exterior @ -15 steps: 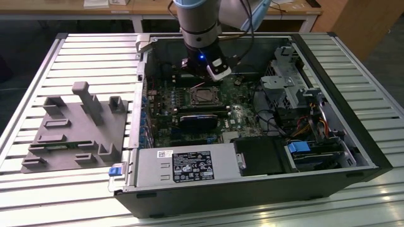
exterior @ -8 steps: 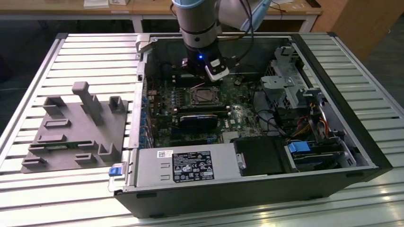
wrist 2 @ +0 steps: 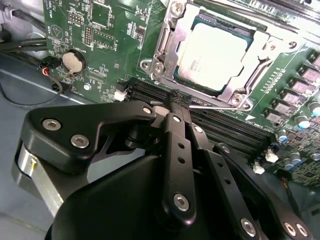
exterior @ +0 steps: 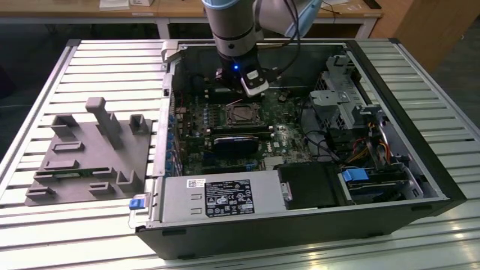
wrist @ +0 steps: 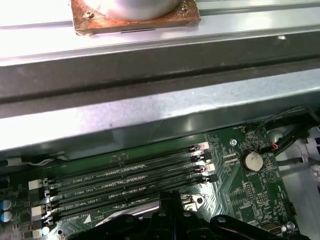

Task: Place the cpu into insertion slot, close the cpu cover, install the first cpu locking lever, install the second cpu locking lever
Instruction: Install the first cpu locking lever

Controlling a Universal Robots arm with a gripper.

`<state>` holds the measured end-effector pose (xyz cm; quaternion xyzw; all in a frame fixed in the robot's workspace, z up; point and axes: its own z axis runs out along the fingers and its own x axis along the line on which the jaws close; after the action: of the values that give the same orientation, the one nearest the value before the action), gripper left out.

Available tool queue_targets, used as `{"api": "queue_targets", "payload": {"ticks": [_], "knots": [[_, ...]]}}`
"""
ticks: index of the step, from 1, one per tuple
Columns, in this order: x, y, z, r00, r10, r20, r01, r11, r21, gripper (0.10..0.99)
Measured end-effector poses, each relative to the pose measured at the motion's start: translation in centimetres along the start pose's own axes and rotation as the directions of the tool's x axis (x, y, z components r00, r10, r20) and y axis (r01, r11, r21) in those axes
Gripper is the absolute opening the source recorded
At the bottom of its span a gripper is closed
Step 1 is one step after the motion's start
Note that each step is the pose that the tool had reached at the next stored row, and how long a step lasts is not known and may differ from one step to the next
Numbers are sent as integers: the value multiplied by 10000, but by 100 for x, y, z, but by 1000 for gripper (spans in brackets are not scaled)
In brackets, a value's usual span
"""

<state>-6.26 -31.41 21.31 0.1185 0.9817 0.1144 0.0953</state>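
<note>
Black gripper [wrist 2: 176, 100] linkage, closest to hand: fingers drawn together, nothing visibly between them, tips over the long black memory slots [wrist 2: 227, 127]. Just beyond the fingertips, the cpu [wrist 2: 212, 57] lies flat on the green board [wrist 2: 100, 45], silver top up, with the cpu cover [wrist 2: 169, 47] framing it. Thin locking lever [wrist 2: 216, 106] runs between fingertips and cpu. Coin cell [wrist 2: 74, 61] sits well off to one side of the fingers.
</note>
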Motion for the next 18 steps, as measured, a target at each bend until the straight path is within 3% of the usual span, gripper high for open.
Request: {"api": "queue_targets", "payload": {"ticks": [13,18], "knots": [[39,58,24,9992,387,101,-388,9992,64,102],[41,57,37,9975,683,181,-685,9976,113,102]]}}
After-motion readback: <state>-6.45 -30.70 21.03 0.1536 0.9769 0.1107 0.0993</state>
